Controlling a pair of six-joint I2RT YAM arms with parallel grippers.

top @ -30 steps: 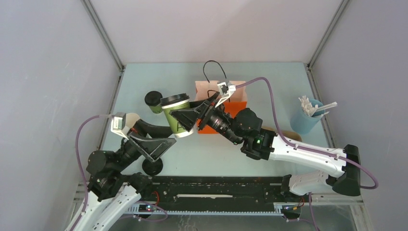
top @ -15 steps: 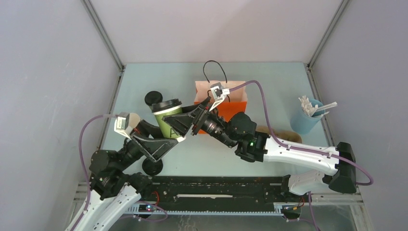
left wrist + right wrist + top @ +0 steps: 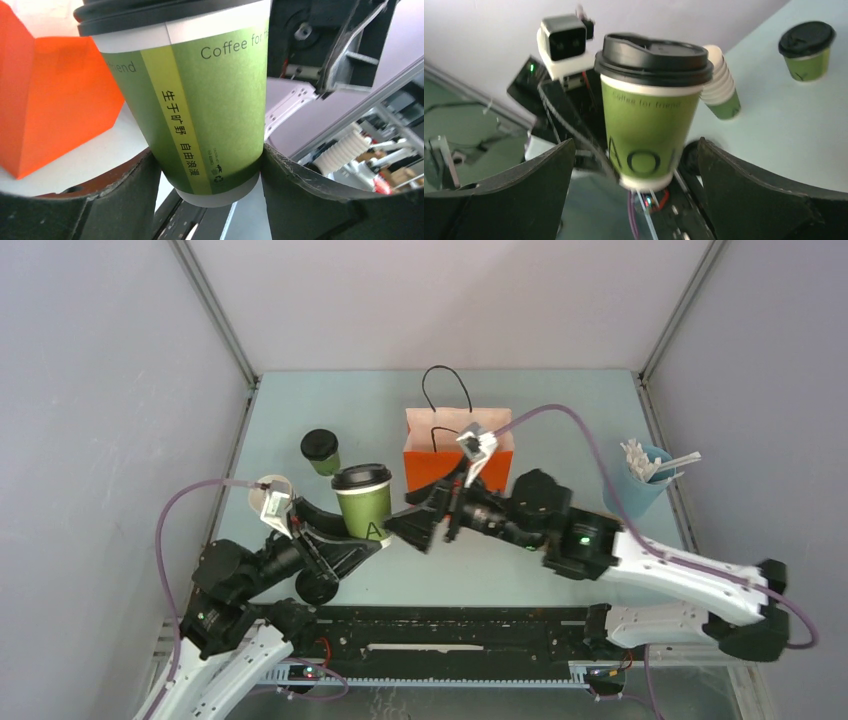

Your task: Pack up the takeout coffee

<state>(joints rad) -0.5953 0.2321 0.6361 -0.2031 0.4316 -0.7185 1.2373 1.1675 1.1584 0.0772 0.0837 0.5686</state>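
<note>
Pale blue-green table (image 3: 560,410), grey walls. Nearest, a loose lid (image 3: 318,587) lies flat by the left arm's base. Just beyond it the left gripper (image 3: 215,182) is clamped on the base of the tall cup (image 3: 363,506), one finger on each side. The cup is green with a black lid on and is held upright at near left-centre; its base is clear of the table. The right gripper (image 3: 639,170) is just right of that cup with its jaws spread wide. In the right wrist view the fingers flank the cup with gaps on both sides, not touching. Behind the left wrist a lidless nested stack (image 3: 722,90) stands upright. Farther back, the small cup (image 3: 320,451), lidded, stands alone on the table. An orange bag (image 3: 455,458) with black handles stands far centre, beyond the tall cup. A blue holder (image 3: 632,490) of white sticks stands at far right.
</note>
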